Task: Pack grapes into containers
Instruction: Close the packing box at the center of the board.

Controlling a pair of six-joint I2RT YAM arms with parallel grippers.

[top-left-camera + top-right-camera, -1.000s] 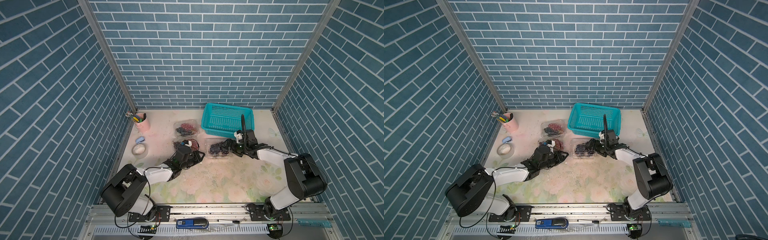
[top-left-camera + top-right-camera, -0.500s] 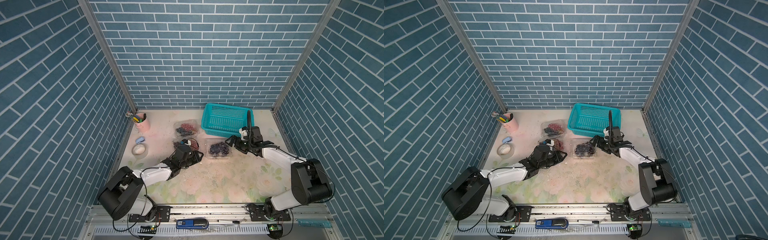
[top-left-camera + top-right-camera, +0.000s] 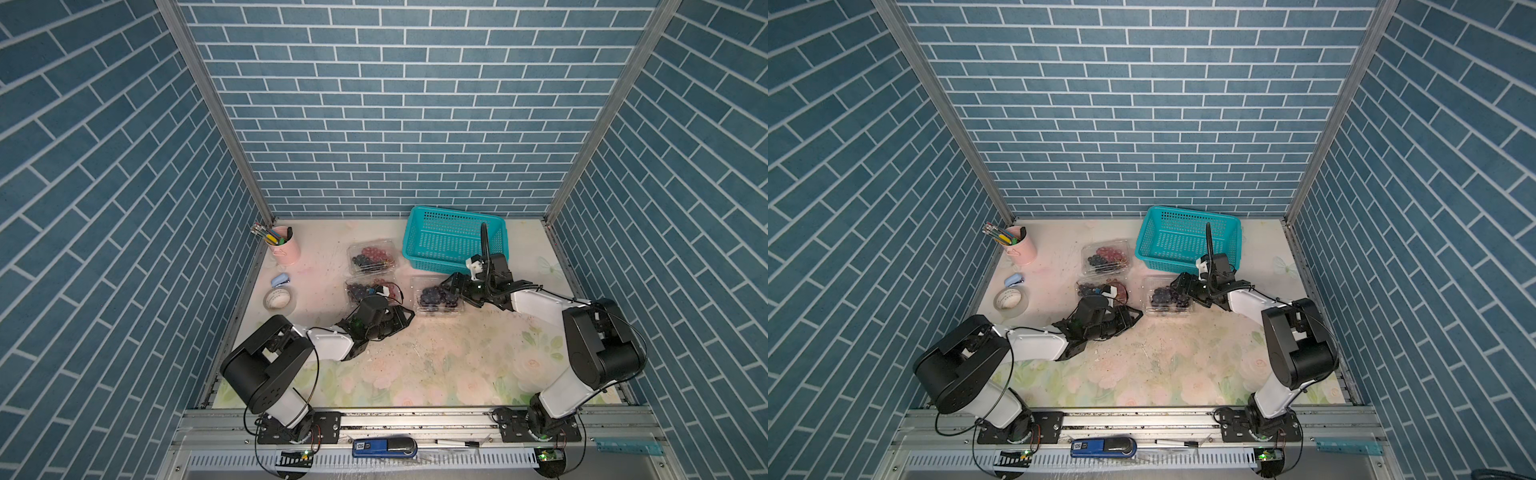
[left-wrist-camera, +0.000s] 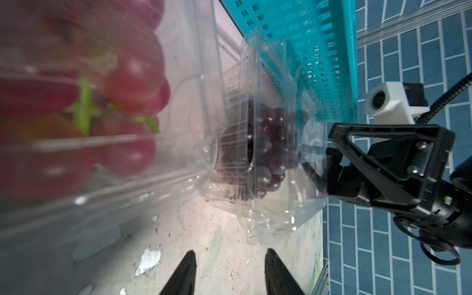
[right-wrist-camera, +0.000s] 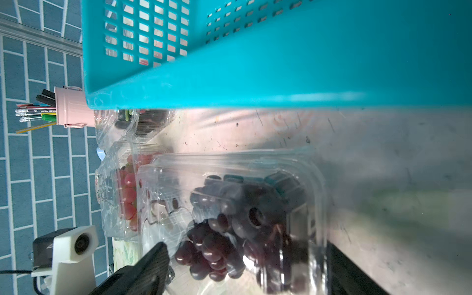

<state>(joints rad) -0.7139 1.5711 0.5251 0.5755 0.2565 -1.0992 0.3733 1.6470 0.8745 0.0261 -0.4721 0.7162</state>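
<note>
Three clear containers lie on the table. The back container (image 3: 372, 258) holds red and dark grapes. The middle container (image 3: 358, 289) holds dark and red grapes (image 4: 127, 76) and sits just behind my left wrist. The right container (image 3: 436, 297) holds dark grapes (image 5: 217, 245), its lid down over them. My right gripper (image 5: 245, 270) is open wide at this container's right end (image 3: 453, 286), one finger at each side wall. Whether the fingers touch the walls I cannot tell. My left gripper (image 4: 231, 268) is open over bare table, holding nothing, just off the right container's front left corner (image 3: 405, 316).
A teal basket (image 3: 453, 245) stands right behind the right container and close over my right wrist. A pink cup of pens (image 3: 284, 247), a small blue object (image 3: 280, 280) and a tape roll (image 3: 277, 298) stand along the left edge.
My right gripper drew slightly away from the right container, then came back over its end, jaws narrowing a little. The left gripper has barely moved.
</note>
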